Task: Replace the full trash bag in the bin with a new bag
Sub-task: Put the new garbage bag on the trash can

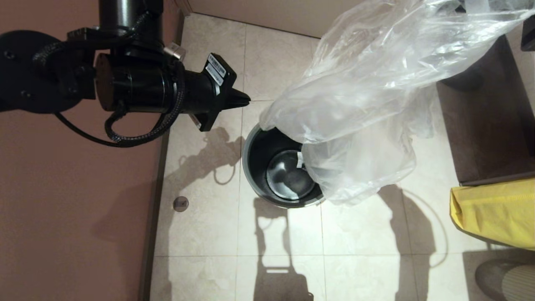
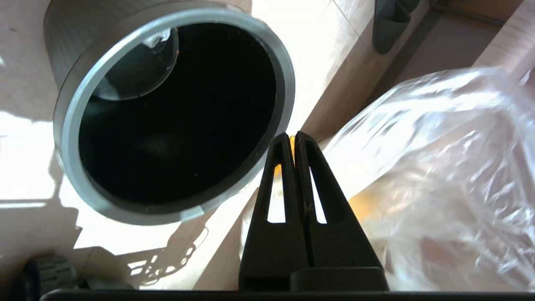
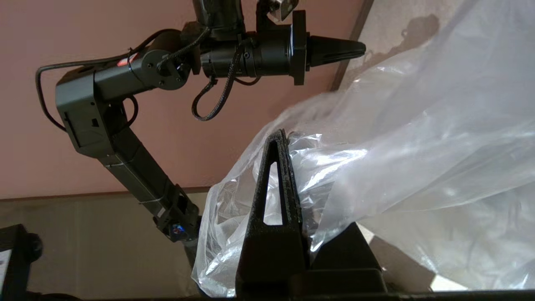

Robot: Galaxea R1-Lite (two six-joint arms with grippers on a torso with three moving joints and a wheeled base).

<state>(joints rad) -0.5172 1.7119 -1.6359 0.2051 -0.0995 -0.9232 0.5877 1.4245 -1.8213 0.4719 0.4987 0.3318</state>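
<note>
New bag (image 1: 368, 88) above the bin (image 1: 250, 167), yellow bag (image 1: 493, 211) right.

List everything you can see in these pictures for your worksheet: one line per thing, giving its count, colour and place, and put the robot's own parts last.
bin: one, dark grey with a lighter rim and shiny bottom, standing on the floor, no bag seated in it.
new bag: one, clear and crinkly, hanging over the bin's right side, its lower end clear of the rim.
yellow bag: one, opaque yellow, at the right edge on the floor.
floor drain: one, small and round, left of the bin.
tiled floor: beige, under everything.
wall: pinkish brown, along the left.
left gripper: one, black, shut and empty, held above the floor left of the bin.
right gripper: one, black, shut on the new bag.
</note>
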